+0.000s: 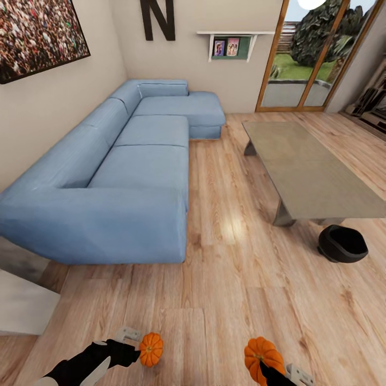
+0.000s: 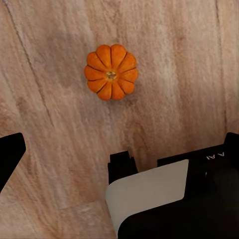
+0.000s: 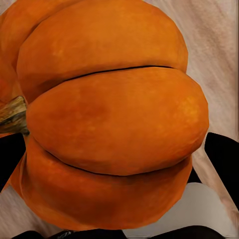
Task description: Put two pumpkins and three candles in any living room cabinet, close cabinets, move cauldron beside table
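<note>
1. Left tool (image 1: 135, 346) hovers well above the floor pumpkin (image 1: 151, 349); my right tool (image 1: 271, 370) pinches the held pumpkin (image 1: 261, 354).
2. Left wrist view: the left tool is spread and empty, with the floor pumpkin (image 2: 110, 72) lying on the floorboards (image 2: 50, 99), apart from it.
3. Right wrist view: the held pumpkin (image 3: 109, 119) is clamped across its ribs. I judge it light, stiff and slick, so I would grip across the belly.

I see the wooden floor (image 1: 225, 300) carrying the blue sofa (image 1: 128, 177), grey coffee table (image 1: 311, 166), and black cauldron (image 1: 343, 244) just beside that table.
</note>
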Motion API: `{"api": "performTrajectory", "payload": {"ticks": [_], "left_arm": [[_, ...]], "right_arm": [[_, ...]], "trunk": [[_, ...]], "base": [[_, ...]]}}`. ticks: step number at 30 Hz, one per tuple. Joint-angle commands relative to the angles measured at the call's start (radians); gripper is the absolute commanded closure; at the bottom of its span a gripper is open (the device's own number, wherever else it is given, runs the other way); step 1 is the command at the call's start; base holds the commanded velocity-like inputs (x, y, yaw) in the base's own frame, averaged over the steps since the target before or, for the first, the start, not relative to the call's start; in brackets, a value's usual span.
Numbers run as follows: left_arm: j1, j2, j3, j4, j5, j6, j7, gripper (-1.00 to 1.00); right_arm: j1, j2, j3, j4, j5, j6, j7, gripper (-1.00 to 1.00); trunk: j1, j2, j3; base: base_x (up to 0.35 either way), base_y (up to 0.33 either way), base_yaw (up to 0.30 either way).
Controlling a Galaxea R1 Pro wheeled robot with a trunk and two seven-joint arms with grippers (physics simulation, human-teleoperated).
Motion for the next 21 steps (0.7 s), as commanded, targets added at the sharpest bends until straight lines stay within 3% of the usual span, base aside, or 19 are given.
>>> {"api": "performTrajectory", "payload": {"ticks": [1,10,16,21], "left_arm": [[-0.001,0.001,-0.004,-0.002,0.004,0.003,0.0,-1.0],[-0.001,0.007,0.022,-0.011,0.017,0.003,0.0,-1.0],[-0.001,0.009,0.057,-0.011,0.018,0.005,-0.001,-1.0],[-0.001,0.006,0.062,-0.011,0.017,0.005,-0.002,-1.0]], "right_arm": [[-0.001,0.0,0.008,0.003,-0.01,-0.002,0.003,1.0],[-0.001,-0.003,0.007,-0.001,-0.012,0.002,0.004,1.0],[-0.001,-0.003,0.005,-0.005,-0.012,-0.003,0.005,1.0],[-0.001,-0.003,0.011,-0.006,-0.006,-0.004,0.009,1.0]], "trunk": [[0.0,-0.001,-0.001],[0.0,-0.001,-0.001],[0.023,-0.043,-0.019],[0.042,-0.078,-0.035]], "base": [[-0.016,0.0,0.0],[-0.002,0.0,0.0],[0.0,0.0,0.0],[0.0,0.0,0.0]]}}
